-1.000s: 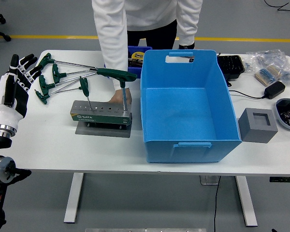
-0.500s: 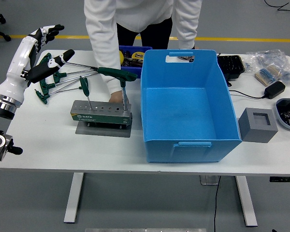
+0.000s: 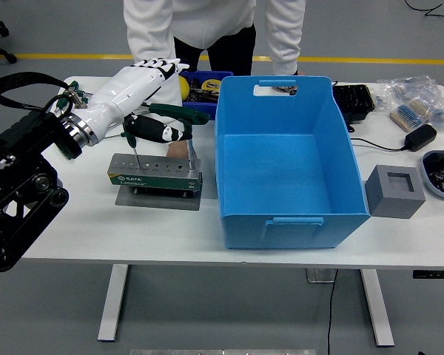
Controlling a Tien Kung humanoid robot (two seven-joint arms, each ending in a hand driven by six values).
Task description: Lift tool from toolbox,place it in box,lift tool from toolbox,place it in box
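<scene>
"SATA" on the grey toolbox [image 3: 154,177] front

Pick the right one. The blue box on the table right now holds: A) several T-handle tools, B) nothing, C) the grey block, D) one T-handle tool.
B: the blue box shows only its bare blue floor, and the grey block sits outside it to the right.

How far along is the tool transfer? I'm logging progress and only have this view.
Nothing looks done: the blue box is empty. In hand: the left hand reaches over the toolbox toward the green T-handle tool standing in it, fingers spread, not gripping; a person's hand steadies the toolbox from behind. Left: both lifts and both placements.
</scene>
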